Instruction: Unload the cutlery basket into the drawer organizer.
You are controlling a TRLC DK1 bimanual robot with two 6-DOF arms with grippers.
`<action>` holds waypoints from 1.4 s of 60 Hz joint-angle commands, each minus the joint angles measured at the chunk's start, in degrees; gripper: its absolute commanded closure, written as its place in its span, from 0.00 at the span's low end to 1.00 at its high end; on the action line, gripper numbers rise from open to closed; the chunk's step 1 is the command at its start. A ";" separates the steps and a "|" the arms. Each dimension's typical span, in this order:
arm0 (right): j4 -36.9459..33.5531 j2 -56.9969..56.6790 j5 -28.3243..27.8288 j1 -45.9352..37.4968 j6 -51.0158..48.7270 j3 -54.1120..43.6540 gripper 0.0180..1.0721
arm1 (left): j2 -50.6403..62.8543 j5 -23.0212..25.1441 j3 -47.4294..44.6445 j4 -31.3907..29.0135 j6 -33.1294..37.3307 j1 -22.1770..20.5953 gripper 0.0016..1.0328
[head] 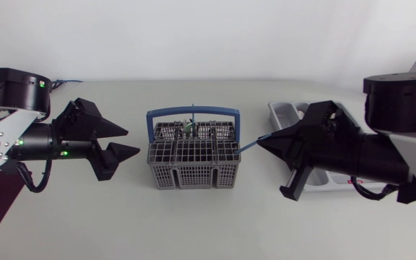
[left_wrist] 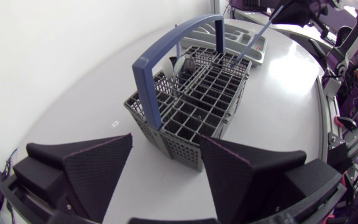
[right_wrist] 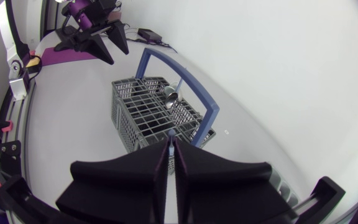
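Head view: my right tool [head: 260,144] is clenched on a thin blue-handled utensil [head: 248,146], gripped right at the fingertips, w/ its other end down at the right-end cells of the cutlery basket [head: 193,173]. My left tool [head: 132,141] is released, fingers spread, just left of the basket but not touching it.

Risk no. 1, imo: that low end snags the grid on the way out and drags or tips the basket, since nothing steadies it. No. 2: such a narrow handle in a tip pinch could pivot or slip. No. 3: the drawer organizer [head: 284,112] sits at the far right, partly under my right arm, so a swing over to it could knock it.

At least one more piece [head: 191,127] stands in the far cells under the basket's blue handle [head: 192,110].

Tabletop [head: 193,224] is pale, smooth, prob. slick, so the basket would slide easily. Room: open on the near side, tight at the right.
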 commanded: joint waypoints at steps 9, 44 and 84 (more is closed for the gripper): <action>-9.43 -6.56 0.20 0.61 1.57 6.02 0.94 | -1.89 0.43 -1.35 -0.04 -1.18 -0.71 0.11; -28.59 -7.79 -1.56 -13.81 -2.82 16.48 0.94 | -4.18 0.34 -2.76 -0.48 -1.35 -0.88 0.11; -44.06 31.85 -2.00 -34.20 -4.40 40.48 0.94 | -4.26 -0.01 -2.58 -0.66 -1.35 -0.97 0.11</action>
